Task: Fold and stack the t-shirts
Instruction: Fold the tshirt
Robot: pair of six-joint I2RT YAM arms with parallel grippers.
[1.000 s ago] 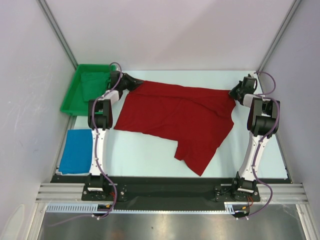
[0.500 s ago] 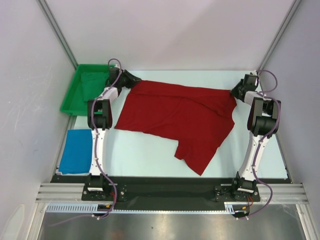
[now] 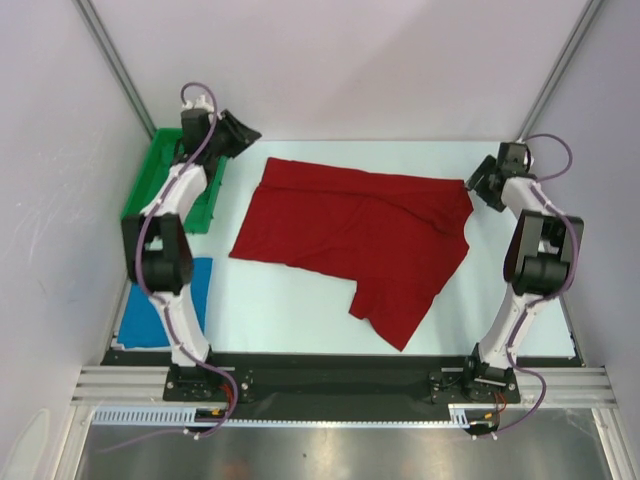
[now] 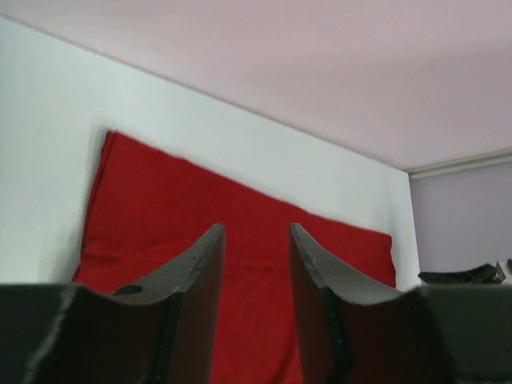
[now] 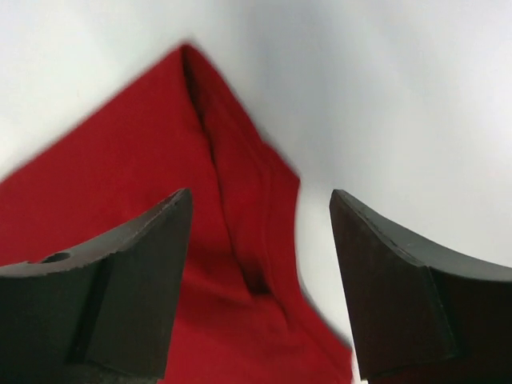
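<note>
Red t-shirt (image 3: 350, 235) spread mid-surface (image 3: 290, 300), blue t-shirt (image 3: 140, 320) at 8 o'clock, left gripper (image 3: 243, 135) at 10 and right gripper (image 3: 480, 185) at 2 both spread, empty: I'd pinch both far corners level, then fold toward 6.

The red t-shirt (image 3: 350, 235) is soft matt cloth, lightly creased. The blue t-shirt (image 3: 137, 318) is the same dull cloth. The green tray (image 3: 140, 200) looks like smooth moulded plastic. The table (image 3: 290, 310) is pale, smooth, faintly sheeny. The fingers (image 4: 196, 280) of the left gripper (image 4: 256, 230) and the right gripper (image 5: 260, 194) are dark matt plastic, slightly grainy. The front rail (image 3: 120, 385) is ribbed bare metal, the sheet (image 3: 340, 450) below it brushed metal.
</note>
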